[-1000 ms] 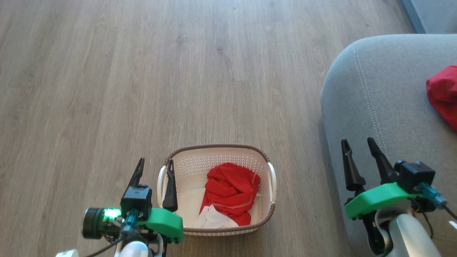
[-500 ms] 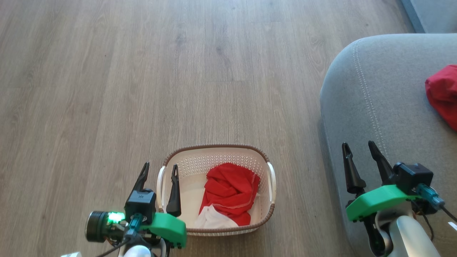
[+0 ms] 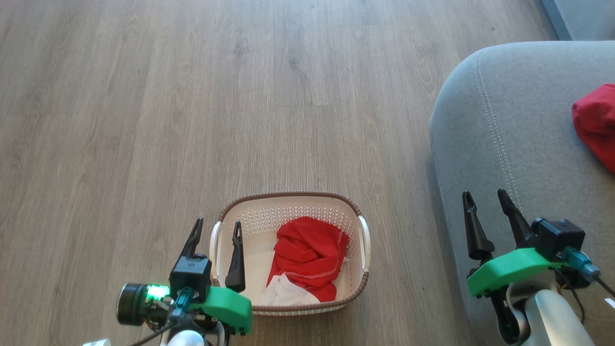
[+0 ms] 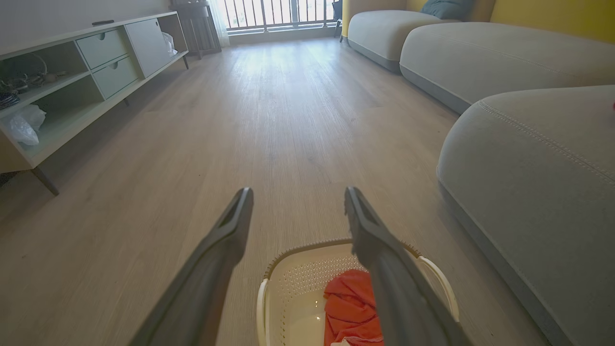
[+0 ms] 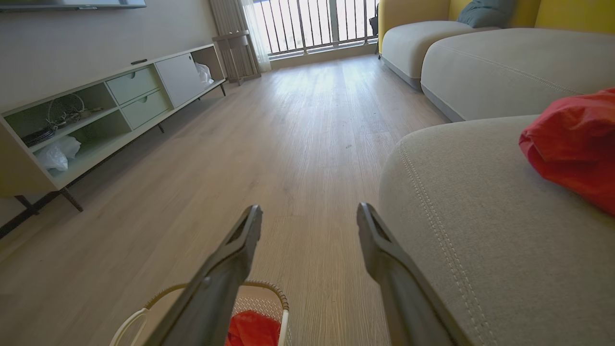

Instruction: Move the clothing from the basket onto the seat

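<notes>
Head view. Small oval cream plastic basket with a brown woven-look rim stands on the grey wood-plank floor at 6 o'clock. Crumpled bright-red fabric garment with a white panel lies inside, toward the basket's 3 o'clock wall. Second red garment lies on the large grey upholstered seat cushion at 3 o'clock.

Left gripper at 7 o'clock: jaws apart, empty, above the basket's left handle. Right gripper at 4 o'clock: jaws apart, empty, over the seat cushion's edge.

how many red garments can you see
2. One red garment lies in the basket; a second red garment sits on the grey seat. Others may hide beneath the basket one.
</notes>
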Robot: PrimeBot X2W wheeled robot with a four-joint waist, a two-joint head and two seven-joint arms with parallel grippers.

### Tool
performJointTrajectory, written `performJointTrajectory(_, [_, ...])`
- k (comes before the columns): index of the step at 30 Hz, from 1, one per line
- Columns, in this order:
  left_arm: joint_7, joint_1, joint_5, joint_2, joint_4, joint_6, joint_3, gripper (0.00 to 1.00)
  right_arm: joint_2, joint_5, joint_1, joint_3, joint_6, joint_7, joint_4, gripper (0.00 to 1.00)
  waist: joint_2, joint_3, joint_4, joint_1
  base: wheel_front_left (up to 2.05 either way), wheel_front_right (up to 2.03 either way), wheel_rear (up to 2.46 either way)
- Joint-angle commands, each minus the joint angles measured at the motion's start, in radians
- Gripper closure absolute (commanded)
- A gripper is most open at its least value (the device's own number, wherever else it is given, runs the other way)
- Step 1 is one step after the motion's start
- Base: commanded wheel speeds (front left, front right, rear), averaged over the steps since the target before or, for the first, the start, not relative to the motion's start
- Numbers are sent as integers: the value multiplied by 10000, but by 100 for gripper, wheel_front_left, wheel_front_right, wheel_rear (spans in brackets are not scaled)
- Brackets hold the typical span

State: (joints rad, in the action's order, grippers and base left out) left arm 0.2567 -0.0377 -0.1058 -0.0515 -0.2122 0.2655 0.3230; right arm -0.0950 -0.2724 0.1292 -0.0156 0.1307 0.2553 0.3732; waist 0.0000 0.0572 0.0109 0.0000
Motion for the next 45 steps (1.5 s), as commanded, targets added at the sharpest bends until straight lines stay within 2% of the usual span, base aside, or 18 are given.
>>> performJointTrajectory(1, [51, -361, -4, 13, 341, -34, -260, 0, 19, 9, 303, -223, 0, 64, -262, 0, 0, 7, -5, 0, 0, 0, 0])
performJointTrajectory(17, [51, -509, 15, 13, 344, -23, -52, 0, -48, 25, 402, -205, 0, 64, -217, 0, 0, 253, -27, 0, 0, 0, 0])
performJointTrajectory(23, [51, -648, 26, 13, 276, -65, 40, 0, -81, 139, 517, -60, 0, 65, -2, 0, 0, 662, -124, 0, 0, 0, 0])
performJointTrajectory(33, [51, -1695, 139, 13, -517, -241, 692, 0, -305, 281, 980, 433, 0, 65, 115, 0, 0, 2504, -551, 0, 0, 0, 0])
performJointTrajectory(34, [51, -2083, 141, 13, -945, -312, 954, 0, -436, 235, 1027, 534, 0, 65, 57, 0, 0, 3010, -670, 0, 0, 0, 0])
performJointTrajectory(35, [51, -2083, 141, 13, -945, -312, 954, 0, -436, 235, 1027, 534, 0, 65, 57, 0, 0, 3010, -670, 0, 0, 0, 0])
performJointTrajectory(45, [51, -4516, -83, 13, -3622, -440, 1880, 0, -738, -23, 1367, 785, 0, 65, -568, 0, 0, 5534, -1257, 0, 0, 0, 0])
